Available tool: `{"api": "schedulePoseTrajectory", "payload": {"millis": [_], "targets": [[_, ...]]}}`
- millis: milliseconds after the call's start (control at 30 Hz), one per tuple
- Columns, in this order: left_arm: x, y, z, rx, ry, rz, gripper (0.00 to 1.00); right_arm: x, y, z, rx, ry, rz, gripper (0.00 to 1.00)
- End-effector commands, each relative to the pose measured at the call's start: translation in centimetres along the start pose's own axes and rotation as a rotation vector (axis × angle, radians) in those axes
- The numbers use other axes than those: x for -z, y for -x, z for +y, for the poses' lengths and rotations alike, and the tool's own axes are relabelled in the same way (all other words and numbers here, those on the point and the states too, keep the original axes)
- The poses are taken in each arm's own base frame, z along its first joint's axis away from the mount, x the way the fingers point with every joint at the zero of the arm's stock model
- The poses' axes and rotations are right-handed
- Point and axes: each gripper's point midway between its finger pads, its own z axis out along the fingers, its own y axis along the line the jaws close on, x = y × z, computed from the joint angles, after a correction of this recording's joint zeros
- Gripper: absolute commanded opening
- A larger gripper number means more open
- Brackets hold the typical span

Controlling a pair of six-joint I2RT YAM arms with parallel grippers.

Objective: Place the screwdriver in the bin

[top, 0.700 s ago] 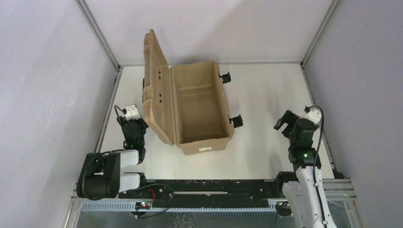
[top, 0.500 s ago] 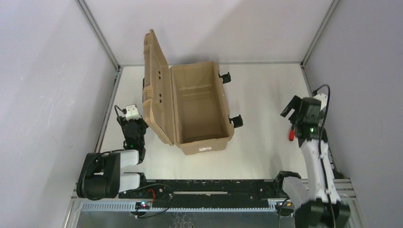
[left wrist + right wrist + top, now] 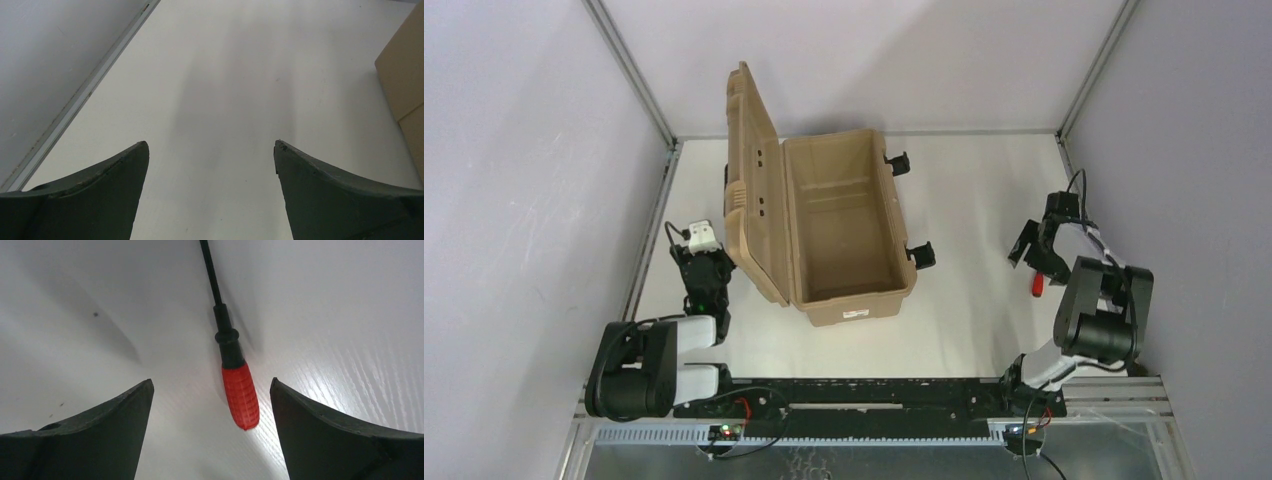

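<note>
While its fingers stand wide apart and hold nothing, the right hand [image 3: 210,385] hovers low over the screwdriver [image 3: 239,392], which lies flat on the white counter [image 3: 350,315], its red handle between the fingers and its shaft pointing away. It looks light and rigid. Pinch the ribbed handle; the thin dark shaft would likely slip. Left hand [image 3: 211,150] is also apart, empty, beside the bin [image 3: 854,300]. The bin is open, well apart from the screwdriver. White label [image 3: 856,314] on the near end: unreadable.
</note>
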Motion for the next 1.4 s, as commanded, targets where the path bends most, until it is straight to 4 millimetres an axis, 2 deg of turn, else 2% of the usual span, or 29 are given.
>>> {"api": "schedulePoseTrajectory", "payload": {"millis": [0, 100, 133, 200, 233, 267, 333, 400, 567, 667, 800, 867, 967, 1067, 1100, 1133, 1267, 1367], "targets": [[-0.9, 3.8, -0.2, 0.024, -0.001, -0.116, 1.00, -2.0, 1.2, -0.2, -0.008, -0.016, 0.010, 0.92], [-0.9, 3.8, -0.2, 0.024, -0.001, -0.117, 1.00, -3.6, 0.0, -0.7, -0.015, -0.043, 0.072, 0.78], [-0.9, 3.9, -0.2, 0.024, -0.001, -0.118, 1.00, -3.8, -0.3, -0.7, -0.015, -0.045, 0.083, 0.69], [-0.9, 3.8, -0.1, 0.024, 0.000, -0.116, 1.00, -4.0, -0.4, -0.6, -0.014, -0.039, 0.089, 0.36], [-0.9, 3.8, -0.2, 0.024, -0.001, -0.117, 1.00, -3.8, -0.2, -0.6, -0.014, -0.035, 0.083, 0.23], [-0.9, 3.8, -0.2, 0.024, -0.002, -0.117, 1.00, -3.5, 0.1, -0.5, -0.013, -0.031, 0.069, 0.13], [-0.9, 3.9, -0.2, 0.025, 0.000, -0.118, 1.00, -2.4, 0.9, -0.5, -0.014, -0.023, 0.031, 0.01], [-0.9, 3.8, -0.1, 0.024, 0.000, -0.117, 1.00, -0.8, 2.0, -0.2, -0.007, 0.004, -0.019, 0.00], [-0.9, 3.8, -0.2, 0.024, -0.001, -0.117, 1.00, 5.4, 5.2, 0.9, 0.009, 0.096, -0.174, 0.00], [-0.9, 3.8, -0.2, 0.024, 0.000, -0.116, 1.00, 10.3, 6.8, 2.7, 0.070, 0.181, -0.265, 0.00], [-0.9, 3.9, -0.2, 0.024, -0.001, -0.117, 1.00, 16.8, 7.9, 5.8, 0.195, 0.232, -0.361, 0.00], [-0.9, 3.8, -0.2, 0.024, 0.000, -0.116, 1.00, 19.9, 8.0, 8.3, 0.243, 0.305, -0.386, 0.00], [-0.9, 3.8, -0.2, 0.024, -0.001, -0.117, 1.00, 24.4, 7.1, 13.3, 0.307, 0.466, -0.396, 0.00], [-0.9, 3.8, -0.2, 0.024, 0.000, -0.116, 1.00, 28.7, 5.8, 18.7, 0.370, 0.660, -0.398, 0.00], [-0.9, 3.9, -0.2, 0.024, -0.001, -0.117, 1.00, 30.2, 4.7, 21.0, 0.405, 0.743, -0.390, 0.00], [-0.9, 3.8, -0.2, 0.024, -0.001, -0.117, 1.00, 31.0, 4.4, 22.5, 0.421, 0.797, -0.390, 0.00], [-0.9, 3.8, -0.2, 0.024, -0.001, -0.116, 1.00, 34.8, 0.1, 29.3, 0.523, 1.076, -0.271, 0.00], [-0.9, 3.8, -0.2, 0.024, 0.000, -0.117, 1.00, 35.0, -2.0, 33.0, 0.567, 1.111, -0.215, 0.00]]}}
